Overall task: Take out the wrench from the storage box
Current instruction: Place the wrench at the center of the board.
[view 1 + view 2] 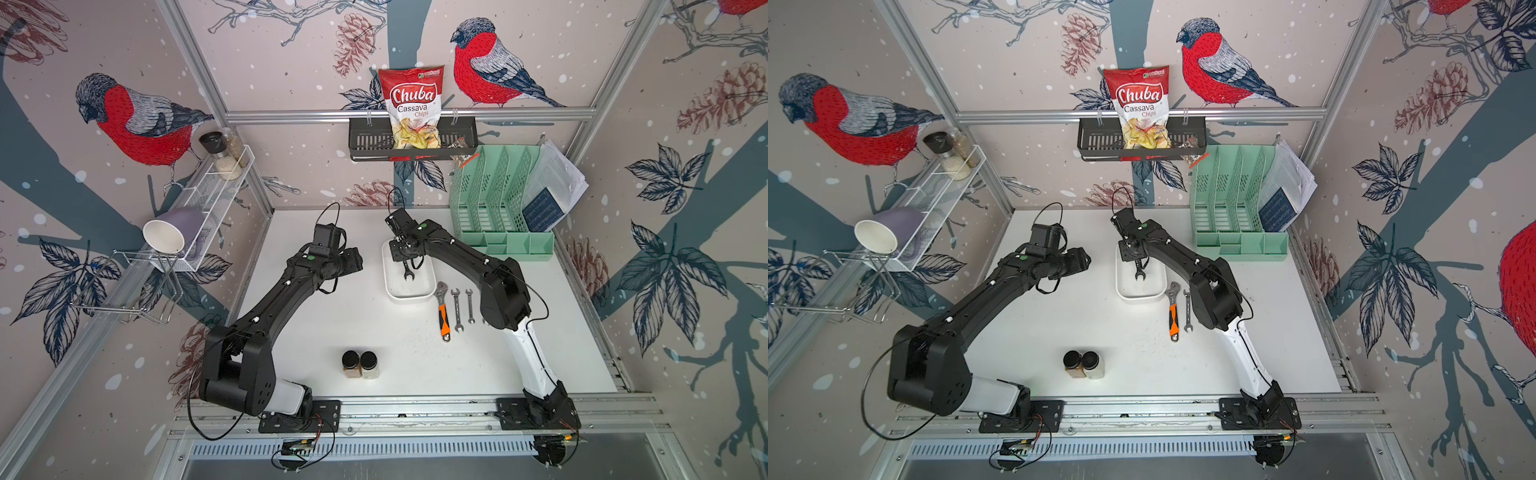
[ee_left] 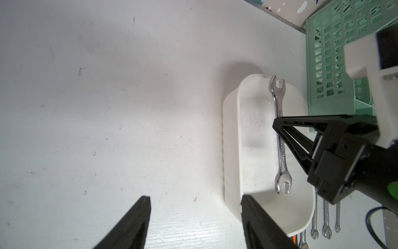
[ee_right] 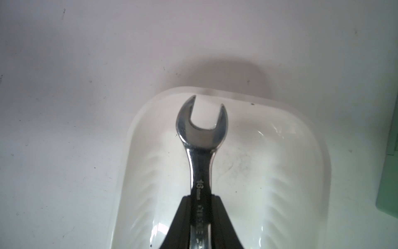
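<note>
**Right gripper clamped on the wrench inside the storage box**

The storage box sits mid-table with its long sides running away from the robot. To its left, bare white table stretches as far as the left gripper. That is the widest open room around it. On the right it is tighter. An orange-handled adjustable wrench lies just beside the near right corner, with four small spanners beyond it. The mint-green file organiser stands near the far right corner. Two spice jars stand side by side, towards the front edge.

The wrench is a polished steel double open-ended spanner with stamped lettering along its shank. It lies lengthwise within the box's outline. In the right wrist view its forked head overlaps the far short rim. I cannot tell whether it touches the box floor.

The right gripper reaches down into the box from above. Its black fingers are pressed against both sides of the shank, about midway along it, and a head sticks out at each end. The left gripper's jaws stand apart, holding nothing, beside the box's left wall.
</note>
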`<state>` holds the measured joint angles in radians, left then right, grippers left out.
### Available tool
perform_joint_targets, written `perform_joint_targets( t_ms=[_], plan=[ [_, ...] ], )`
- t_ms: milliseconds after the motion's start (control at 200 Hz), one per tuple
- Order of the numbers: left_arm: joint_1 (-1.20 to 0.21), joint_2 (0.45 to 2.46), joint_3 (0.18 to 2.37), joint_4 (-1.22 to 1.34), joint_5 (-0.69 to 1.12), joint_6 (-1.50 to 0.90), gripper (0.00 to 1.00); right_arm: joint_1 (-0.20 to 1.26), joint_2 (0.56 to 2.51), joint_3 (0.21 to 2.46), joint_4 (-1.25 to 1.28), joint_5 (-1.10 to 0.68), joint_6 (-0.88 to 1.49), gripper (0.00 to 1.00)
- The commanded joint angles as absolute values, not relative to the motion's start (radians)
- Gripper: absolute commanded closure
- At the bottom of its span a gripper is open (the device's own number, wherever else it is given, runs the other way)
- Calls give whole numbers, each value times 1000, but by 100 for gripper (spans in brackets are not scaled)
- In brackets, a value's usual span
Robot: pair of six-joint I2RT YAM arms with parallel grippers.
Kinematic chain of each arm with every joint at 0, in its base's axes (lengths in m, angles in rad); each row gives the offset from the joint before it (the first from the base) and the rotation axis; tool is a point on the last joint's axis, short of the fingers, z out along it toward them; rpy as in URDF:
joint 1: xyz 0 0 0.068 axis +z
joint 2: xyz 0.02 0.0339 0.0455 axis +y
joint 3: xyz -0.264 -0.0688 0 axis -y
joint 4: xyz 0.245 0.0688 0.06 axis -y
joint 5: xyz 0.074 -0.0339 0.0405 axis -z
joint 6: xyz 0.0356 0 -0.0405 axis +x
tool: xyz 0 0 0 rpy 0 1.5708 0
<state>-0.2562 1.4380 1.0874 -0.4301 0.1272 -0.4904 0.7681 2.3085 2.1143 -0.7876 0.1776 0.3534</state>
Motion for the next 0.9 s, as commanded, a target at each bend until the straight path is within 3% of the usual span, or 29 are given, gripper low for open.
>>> perform_joint_targets(
  t_ms=[0, 190, 435, 670, 895],
  plan=[
    [-251, 1424, 1084, -420, 118, -485, 29, 765, 2261, 2102, -816, 206, 378, 82],
    [-253, 1408, 1082, -418, 132, -483, 29, 767, 2104, 1938, -805, 246, 393, 82],
    [-261, 1371, 1078, -414, 154, -481, 29, 737, 1782, 1562, -806, 363, 469, 82],
    [-276, 1336, 1095, -418, 202, -481, 29, 550, 1543, 1166, -781, 428, 496, 82],
    [-275, 1259, 1053, -411, 216, -463, 28, 341, 1542, 1003, -742, 473, 448, 83]
  ],
)
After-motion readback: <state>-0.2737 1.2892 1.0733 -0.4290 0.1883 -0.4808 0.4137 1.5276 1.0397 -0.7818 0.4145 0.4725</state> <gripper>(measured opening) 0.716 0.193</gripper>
